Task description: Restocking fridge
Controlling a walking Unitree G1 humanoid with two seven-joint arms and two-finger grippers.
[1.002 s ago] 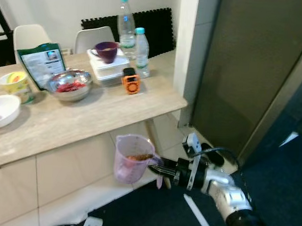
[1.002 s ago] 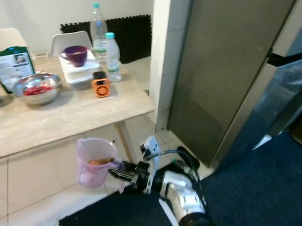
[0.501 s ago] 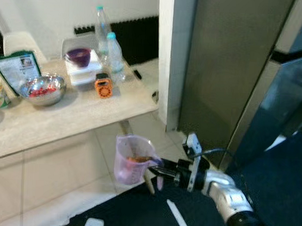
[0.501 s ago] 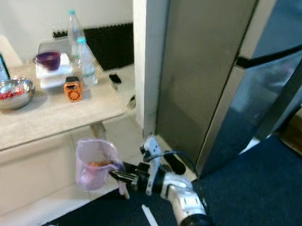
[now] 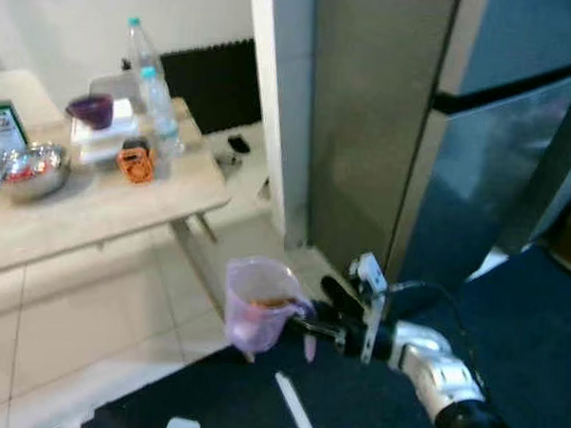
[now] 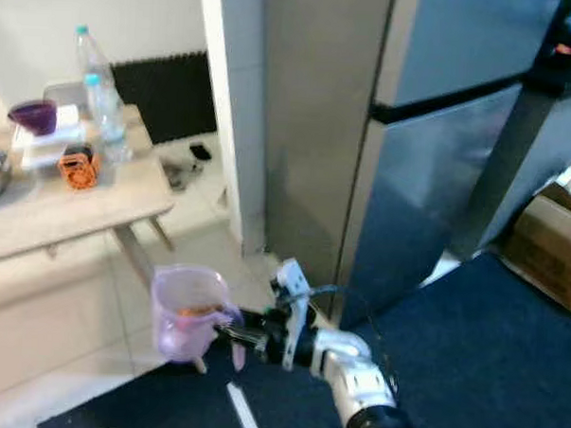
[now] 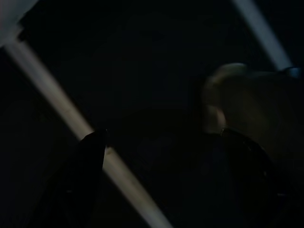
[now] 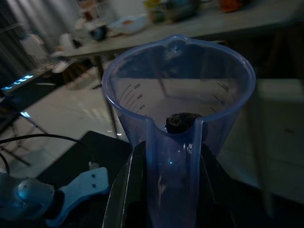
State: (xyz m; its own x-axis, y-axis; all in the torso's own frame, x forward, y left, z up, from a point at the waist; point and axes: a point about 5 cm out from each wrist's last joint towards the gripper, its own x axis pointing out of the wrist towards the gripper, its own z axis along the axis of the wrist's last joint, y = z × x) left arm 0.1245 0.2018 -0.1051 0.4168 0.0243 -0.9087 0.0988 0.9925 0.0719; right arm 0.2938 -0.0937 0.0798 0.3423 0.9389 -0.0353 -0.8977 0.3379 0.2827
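Gripping a blurred jug (image 5: 255, 303), right pincer (image 5: 311, 323).

Both eye views soft with motion blur, metal bowl (image 5: 29, 168) cut by the left edge, dark lump in the measuring jug (image 8: 178, 122) unidentifiable, left wrist view nearly black, pale stripes discernible

Silver right arm (image 5: 437, 370) with black joint bands, white bracket at wrist, black cable looping over it, long black fingers (image 5: 309, 319).
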